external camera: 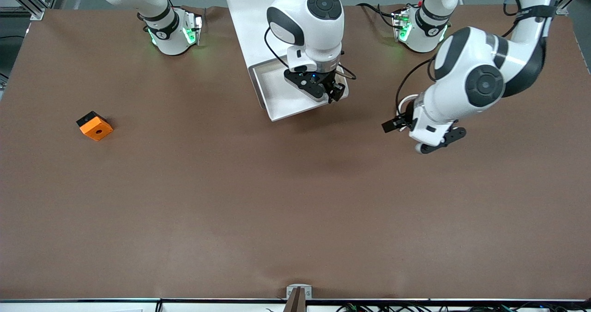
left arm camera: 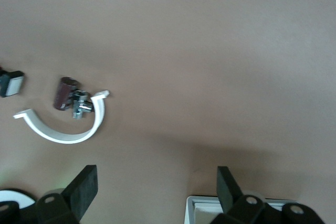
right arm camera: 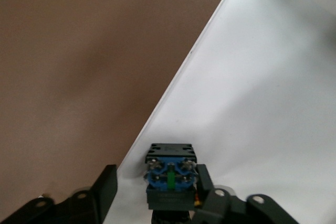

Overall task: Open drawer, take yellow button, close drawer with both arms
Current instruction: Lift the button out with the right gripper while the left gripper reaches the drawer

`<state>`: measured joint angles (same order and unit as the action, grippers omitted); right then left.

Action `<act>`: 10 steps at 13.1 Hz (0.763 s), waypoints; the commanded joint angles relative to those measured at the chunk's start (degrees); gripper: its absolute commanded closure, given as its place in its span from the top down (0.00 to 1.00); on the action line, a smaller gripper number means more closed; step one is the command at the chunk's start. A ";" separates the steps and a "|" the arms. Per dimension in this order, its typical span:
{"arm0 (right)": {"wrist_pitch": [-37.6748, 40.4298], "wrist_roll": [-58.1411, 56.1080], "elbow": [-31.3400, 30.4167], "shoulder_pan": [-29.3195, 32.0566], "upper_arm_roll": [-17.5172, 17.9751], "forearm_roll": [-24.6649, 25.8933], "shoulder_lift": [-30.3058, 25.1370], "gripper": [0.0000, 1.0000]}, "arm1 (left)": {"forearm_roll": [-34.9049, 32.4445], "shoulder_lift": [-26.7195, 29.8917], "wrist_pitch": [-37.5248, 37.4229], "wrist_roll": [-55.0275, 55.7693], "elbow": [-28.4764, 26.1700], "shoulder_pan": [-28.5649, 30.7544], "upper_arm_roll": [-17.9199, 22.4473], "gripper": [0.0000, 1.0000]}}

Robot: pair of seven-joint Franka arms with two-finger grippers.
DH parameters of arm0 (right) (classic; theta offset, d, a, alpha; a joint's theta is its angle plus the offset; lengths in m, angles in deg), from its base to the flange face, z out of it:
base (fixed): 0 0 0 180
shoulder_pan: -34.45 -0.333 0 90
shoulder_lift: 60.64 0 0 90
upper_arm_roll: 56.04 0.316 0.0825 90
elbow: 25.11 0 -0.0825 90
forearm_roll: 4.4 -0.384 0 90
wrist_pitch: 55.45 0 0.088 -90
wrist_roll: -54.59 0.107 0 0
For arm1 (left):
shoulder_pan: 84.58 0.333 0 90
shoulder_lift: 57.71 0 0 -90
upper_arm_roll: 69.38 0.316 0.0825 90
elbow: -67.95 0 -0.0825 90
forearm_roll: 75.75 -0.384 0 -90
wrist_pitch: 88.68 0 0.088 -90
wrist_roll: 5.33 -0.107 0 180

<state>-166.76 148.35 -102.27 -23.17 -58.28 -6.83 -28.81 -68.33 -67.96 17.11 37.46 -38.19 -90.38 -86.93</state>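
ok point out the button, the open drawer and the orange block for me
button (right arm camera: 170,174), right wrist view, on its blue base between the gripper fingers.
drawer (external camera: 281,104), front view, on the bare white tray floor.
orange block (external camera: 95,128), front view, on its top face beside the hole.

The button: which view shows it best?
The right wrist view: the button sits between the right gripper's fingers, over the white drawer. In the front view that gripper hides it. The left wrist view does not show it.
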 commanded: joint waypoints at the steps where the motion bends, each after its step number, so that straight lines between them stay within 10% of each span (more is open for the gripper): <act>1: 0.82 -0.68 1.48 -0.57 -0.49 0.58 0.70 0.30 | -1.26 0.84 2.23 0.28 -1.96 0.08 -1.17 1.00; 3: 0.82 -0.59 1.48 -0.57 -0.49 0.41 0.70 0.00 | -1.00 0.23 2.66 0.45 -2.05 0.08 -1.78 1.00; 10: 7.49 -1.03 4.02 2.93 -0.23 -3.09 -0.62 0.00 | -0.56 -0.65 11.27 4.58 -6.44 -1.50 -3.45 1.00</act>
<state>-162.69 148.24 -100.65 -22.61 -58.88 -7.56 -28.83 -68.34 -69.17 25.27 40.40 -42.47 -92.01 -89.05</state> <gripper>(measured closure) 0.590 0.000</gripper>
